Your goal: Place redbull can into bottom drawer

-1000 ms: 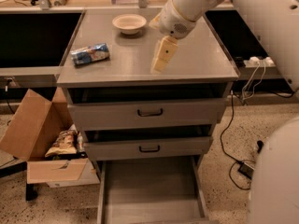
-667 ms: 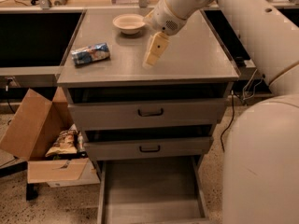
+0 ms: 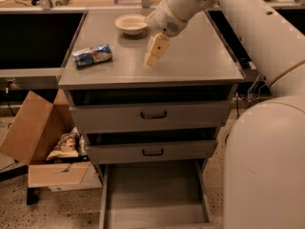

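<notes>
The redbull can (image 3: pixel 92 55) lies on its side, blue and silver, at the left of the grey cabinet top (image 3: pixel 200 56). My gripper (image 3: pixel 155 52) hangs from the white arm over the middle of the top, right of the can and apart from it, pointing down and to the left. It holds nothing that I can see. The bottom drawer (image 3: pixel 153 190) is pulled out at floor level and shows a bare grey floor. The two upper drawers with black handles are shut.
A beige bowl (image 3: pixel 130 24) stands at the back of the top, just behind the gripper. An open cardboard box (image 3: pixel 35 137) with snack bags (image 3: pixel 64 147) sits on the floor at the left. My white body (image 3: pixel 267 171) fills the lower right.
The arm has swung left across the cabinet top, bringing the gripper closer to the can. The can, the bowl and the drawers have not moved.
</notes>
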Robot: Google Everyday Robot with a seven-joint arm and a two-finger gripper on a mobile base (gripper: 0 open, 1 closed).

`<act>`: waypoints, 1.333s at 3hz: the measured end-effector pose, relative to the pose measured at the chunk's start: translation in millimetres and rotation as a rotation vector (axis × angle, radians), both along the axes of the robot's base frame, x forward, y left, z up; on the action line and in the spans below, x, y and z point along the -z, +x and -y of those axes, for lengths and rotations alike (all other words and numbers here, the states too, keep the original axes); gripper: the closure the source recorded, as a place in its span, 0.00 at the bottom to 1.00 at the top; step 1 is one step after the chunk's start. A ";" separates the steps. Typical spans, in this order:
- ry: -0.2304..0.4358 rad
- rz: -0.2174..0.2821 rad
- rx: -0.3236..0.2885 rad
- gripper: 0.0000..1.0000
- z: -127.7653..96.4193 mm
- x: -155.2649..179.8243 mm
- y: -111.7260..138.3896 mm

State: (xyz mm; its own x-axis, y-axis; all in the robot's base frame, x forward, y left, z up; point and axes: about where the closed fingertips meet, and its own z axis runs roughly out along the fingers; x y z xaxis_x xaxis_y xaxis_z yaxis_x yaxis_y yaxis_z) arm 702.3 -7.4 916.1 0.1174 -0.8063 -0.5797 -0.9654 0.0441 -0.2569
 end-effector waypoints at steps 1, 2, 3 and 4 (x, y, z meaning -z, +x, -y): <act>0.038 -0.041 -0.017 0.00 -21.3 11.8 19.0; 0.063 -0.064 -0.031 0.00 -39.7 15.7 33.4; 0.100 -0.079 -0.047 0.00 -60.4 19.7 46.0; 0.138 -0.076 -0.068 0.00 -80.6 18.2 55.4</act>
State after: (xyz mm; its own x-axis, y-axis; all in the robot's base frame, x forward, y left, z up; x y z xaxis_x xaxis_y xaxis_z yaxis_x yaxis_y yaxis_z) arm 757.7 73.2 897.9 0.1205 -0.7099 -0.6939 -0.9839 0.0076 -0.1787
